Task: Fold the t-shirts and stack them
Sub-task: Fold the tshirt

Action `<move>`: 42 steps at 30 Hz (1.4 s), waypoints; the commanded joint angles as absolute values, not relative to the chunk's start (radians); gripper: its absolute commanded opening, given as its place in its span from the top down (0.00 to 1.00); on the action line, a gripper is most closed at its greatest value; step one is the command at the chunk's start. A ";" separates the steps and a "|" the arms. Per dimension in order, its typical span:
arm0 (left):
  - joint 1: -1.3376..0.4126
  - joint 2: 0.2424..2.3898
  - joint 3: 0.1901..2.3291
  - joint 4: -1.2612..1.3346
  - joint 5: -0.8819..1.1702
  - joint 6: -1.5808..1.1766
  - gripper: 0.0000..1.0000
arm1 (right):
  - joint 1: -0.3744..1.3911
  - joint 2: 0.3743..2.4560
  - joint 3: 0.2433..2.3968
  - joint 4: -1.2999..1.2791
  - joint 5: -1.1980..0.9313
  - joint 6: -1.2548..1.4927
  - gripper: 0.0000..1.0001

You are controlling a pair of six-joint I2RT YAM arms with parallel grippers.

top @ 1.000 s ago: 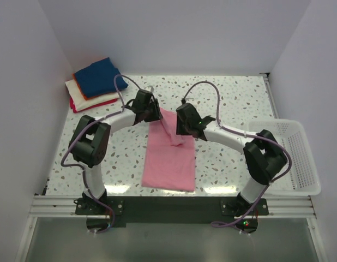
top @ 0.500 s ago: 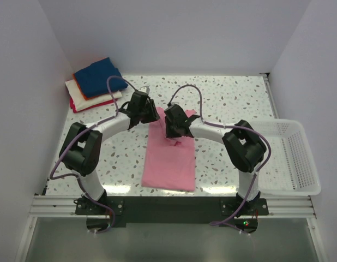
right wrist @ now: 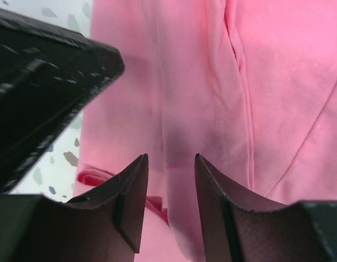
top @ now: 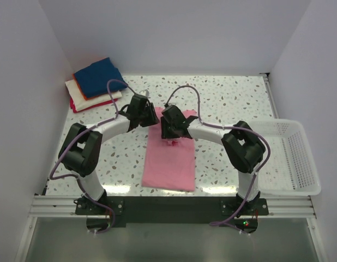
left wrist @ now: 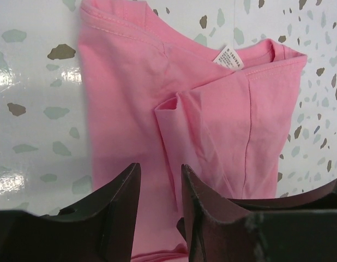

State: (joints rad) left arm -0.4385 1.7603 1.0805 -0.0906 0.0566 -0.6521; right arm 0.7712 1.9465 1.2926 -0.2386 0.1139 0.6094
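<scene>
Three white walls (top: 174, 38) closing tight round a glossy speckled bench (top: 234, 98); little elbow room. Lying mid-bench, folded lengthwise: pink t-shirt (top: 169, 164), light, limp, likely to slide and bunch. Best pinched at shoulder corners, through both layers. Well apart at the far left corner: folded stack (top: 95, 82). Parted just above the shirt's collar end, nothing pinched: left gripper (left wrist: 160, 169) and right gripper (right wrist: 171, 159).

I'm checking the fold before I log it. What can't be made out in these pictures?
- Top view: the collar end of the pink t-shirt, covered by the left end effector and the right end effector.
- Left wrist view: the print on the neck label, too small to read.
- Top view: the lower shirts of the folded stack, mostly covered by the navy shirt.
</scene>
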 commanded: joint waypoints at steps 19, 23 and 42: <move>-0.436 1.674 1.035 -0.061 0.084 -0.640 0.59 | 0.609 2.068 1.526 -0.212 0.071 0.551 0.67; -0.436 1.672 1.031 -0.061 0.084 -0.637 0.59 | 0.609 2.092 1.545 -0.203 0.067 0.546 0.64; -0.436 1.683 1.043 -0.072 0.086 -0.634 0.59 | 0.614 2.183 1.635 -0.227 0.052 0.551 0.72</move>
State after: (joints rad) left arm -0.4385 1.7107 1.0340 -0.0921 0.0753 -0.6502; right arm 0.6098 2.1750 1.5894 -0.2264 0.0578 0.5568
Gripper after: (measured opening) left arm 0.408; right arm 0.293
